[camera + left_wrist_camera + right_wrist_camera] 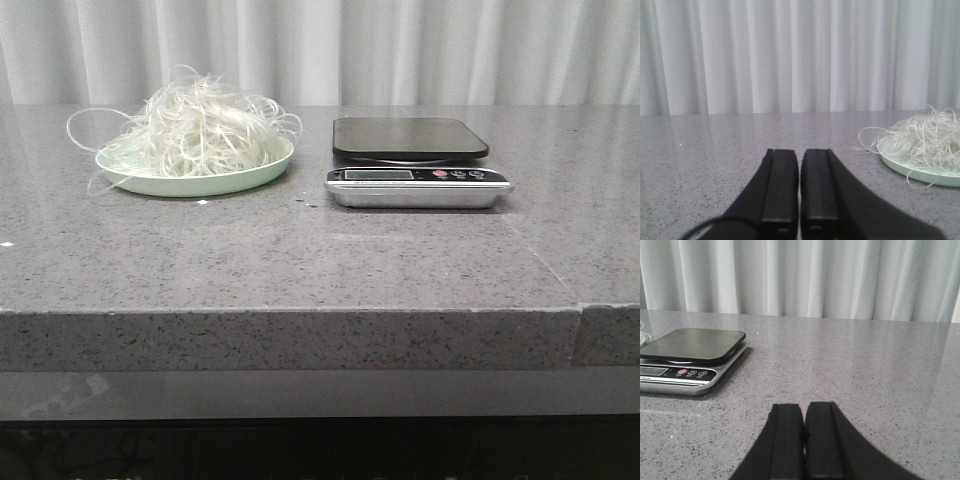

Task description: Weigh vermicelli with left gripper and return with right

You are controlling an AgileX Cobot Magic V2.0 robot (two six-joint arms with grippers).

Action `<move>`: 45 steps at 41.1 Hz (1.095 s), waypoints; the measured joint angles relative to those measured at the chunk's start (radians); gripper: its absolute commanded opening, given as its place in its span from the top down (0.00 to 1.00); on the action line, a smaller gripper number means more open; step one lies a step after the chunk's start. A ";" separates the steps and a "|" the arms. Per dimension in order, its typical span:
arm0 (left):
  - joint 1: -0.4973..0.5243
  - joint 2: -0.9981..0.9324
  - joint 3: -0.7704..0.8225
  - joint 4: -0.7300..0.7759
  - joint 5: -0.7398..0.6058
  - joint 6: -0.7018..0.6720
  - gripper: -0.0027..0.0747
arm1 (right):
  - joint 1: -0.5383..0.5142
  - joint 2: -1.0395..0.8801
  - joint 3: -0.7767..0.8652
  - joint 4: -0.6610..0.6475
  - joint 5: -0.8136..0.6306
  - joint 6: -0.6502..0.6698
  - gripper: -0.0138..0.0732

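Observation:
The vermicelli (200, 130) is a fluffy whitish tangle heaped on a pale green plate (200, 183) at the back left of the table. It also shows in the left wrist view (927, 137), off to one side of the fingers. A kitchen scale (415, 160) with a dark platform stands to the right of the plate, with nothing on it; it also shows in the right wrist view (690, 357). My left gripper (799, 152) is shut and empty, low over the table. My right gripper (804, 407) is shut and empty. Neither gripper shows in the front view.
The grey speckled stone table (300, 260) has its front edge near the camera and a seam at the right (580, 305). White curtains (320, 50) hang behind it. Small crumbs (305, 203) lie between plate and scale.

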 measured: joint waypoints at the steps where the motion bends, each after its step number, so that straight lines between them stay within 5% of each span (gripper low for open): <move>1: 0.000 0.000 0.000 0.000 0.000 0.000 0.78 | 0.000 0.000 0.000 0.000 0.000 0.000 0.66; 45: 0.000 0.000 -0.002 0.000 -0.066 -0.007 0.78 | 0.000 0.000 -0.005 0.000 -0.015 0.000 0.66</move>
